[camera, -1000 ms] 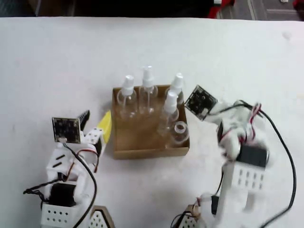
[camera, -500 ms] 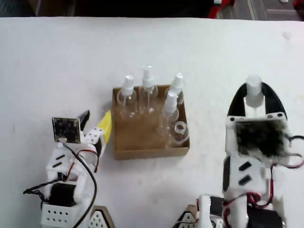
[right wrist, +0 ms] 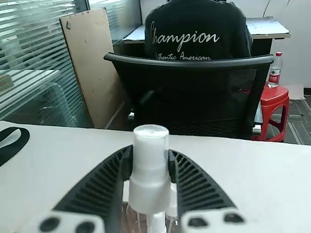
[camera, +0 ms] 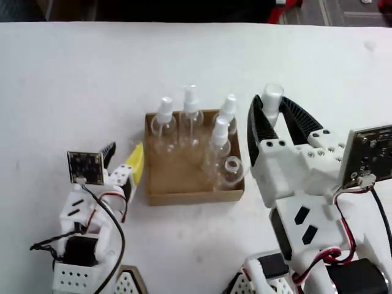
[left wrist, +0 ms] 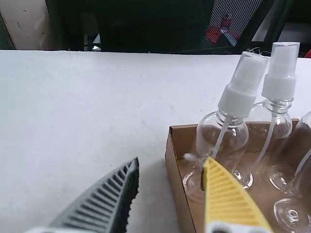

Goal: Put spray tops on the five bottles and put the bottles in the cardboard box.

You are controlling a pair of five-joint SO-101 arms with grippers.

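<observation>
Right gripper (camera: 271, 103) clamps top (camera: 271, 94): centre it over uncapped bottle (camera: 233, 168) in box (camera: 184, 197), lower plumb; left gripper (left wrist: 171, 164) jaws apart.

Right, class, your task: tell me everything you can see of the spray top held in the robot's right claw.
The spray top looks like white plastic: a round, flat-ended cap above a wider collar. It stands upright, pinched in the black, ribbed right claw, which touches it on either side. It is on no bottle; the high view puts it just right of the cardboard box, near its far corner.
</observation>
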